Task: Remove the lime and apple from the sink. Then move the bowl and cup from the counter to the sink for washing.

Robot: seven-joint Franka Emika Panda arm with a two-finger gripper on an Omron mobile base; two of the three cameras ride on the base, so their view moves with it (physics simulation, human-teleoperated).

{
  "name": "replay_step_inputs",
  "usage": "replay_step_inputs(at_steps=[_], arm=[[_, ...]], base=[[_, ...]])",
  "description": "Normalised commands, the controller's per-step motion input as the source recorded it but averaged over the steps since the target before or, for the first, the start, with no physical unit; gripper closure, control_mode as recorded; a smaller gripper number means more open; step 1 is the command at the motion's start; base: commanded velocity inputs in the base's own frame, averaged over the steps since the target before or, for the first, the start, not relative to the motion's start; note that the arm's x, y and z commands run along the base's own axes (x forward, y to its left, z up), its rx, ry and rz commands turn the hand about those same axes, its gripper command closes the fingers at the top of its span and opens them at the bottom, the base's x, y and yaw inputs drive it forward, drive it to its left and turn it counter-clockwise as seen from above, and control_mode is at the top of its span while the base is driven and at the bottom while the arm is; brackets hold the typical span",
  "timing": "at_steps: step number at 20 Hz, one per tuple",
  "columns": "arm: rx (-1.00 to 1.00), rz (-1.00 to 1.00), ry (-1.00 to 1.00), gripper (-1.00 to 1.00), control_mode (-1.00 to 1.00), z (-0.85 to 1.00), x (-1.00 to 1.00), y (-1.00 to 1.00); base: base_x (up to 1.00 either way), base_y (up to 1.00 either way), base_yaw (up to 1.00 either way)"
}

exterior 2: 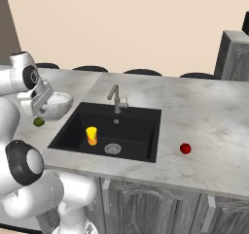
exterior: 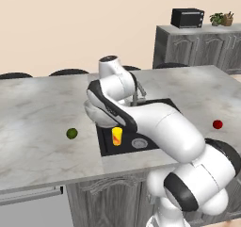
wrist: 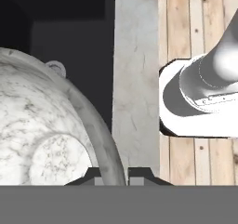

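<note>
The marbled grey-white bowl [exterior 2: 57,105] hangs tilted over the left edge of the black sink [exterior 2: 131,126]. My gripper [exterior 2: 42,101] is shut on its rim. In the hand view the bowl's [wrist: 37,125] rim runs between the two finger tips of the gripper [wrist: 114,174], with the dark basin behind it. The yellow cup [exterior: 116,135] [exterior 2: 91,135] stands upright inside the sink [exterior: 106,139], near the drain. On the counter left of the sink lies the lime [exterior: 71,133] [exterior 2: 39,122]. The apple [exterior: 217,124] [exterior 2: 185,148] rests on the counter to the sink's right.
A grey faucet [exterior 2: 115,98] rises at the sink's back rim. The silver drain [exterior 2: 112,148] sits in the basin floor. Dark stools [exterior: 68,72] line the counter's far side. A microwave [exterior: 187,18] and a plant [exterior: 221,19] stand on a back cabinet.
</note>
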Motion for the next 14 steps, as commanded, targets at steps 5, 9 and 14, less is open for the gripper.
replay_step_inputs(at_steps=[5, 9, 14], arm=[[0.00, -0.36, 0.02, 1.00, -1.00, 0.05, -0.07, -0.20], [0.00, -0.36, 0.04, 1.00, -1.00, 0.04, -0.09, -0.19], [0.00, -0.34, 0.11, 1.00, -1.00, 0.00, -0.06, -0.09]], base=[[0.00, 0.00, 0.00], [0.00, 0.00, 0.00], [0.00, 0.00, 0.00]])
